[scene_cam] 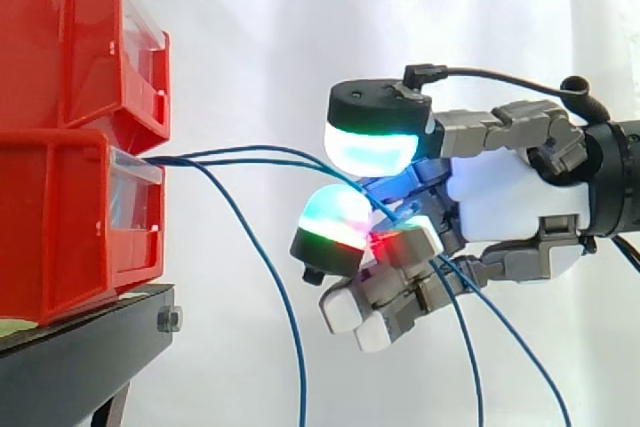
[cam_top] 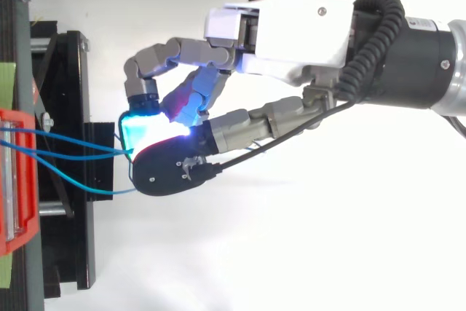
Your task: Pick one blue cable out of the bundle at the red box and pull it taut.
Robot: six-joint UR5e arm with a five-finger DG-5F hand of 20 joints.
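Several thin blue cables [scene_cam: 260, 159] come out of the front of the lower red bin [scene_cam: 60, 232] and run right, nearly level, to my hand [scene_cam: 500, 197]. The fingers and thumb are curled, and their glowing pads are closed on the blue cables where they meet. Below the hand, two cable ends [scene_cam: 465, 337] trail down and to the right. Another blue cable [scene_cam: 272, 277] leaves the bundle near the bin and hangs slack straight down. From above, the cables [cam_top: 73, 152] cross from the red bin [cam_top: 14, 180] to the hand [cam_top: 291, 34], with one looping lower [cam_top: 80, 189].
A second red bin [scene_cam: 70, 47] is stacked on the lower one. Both rest on a black stand [scene_cam: 80, 347] at the left. A white curtain hangs behind, with open space under and to the right of the hand.
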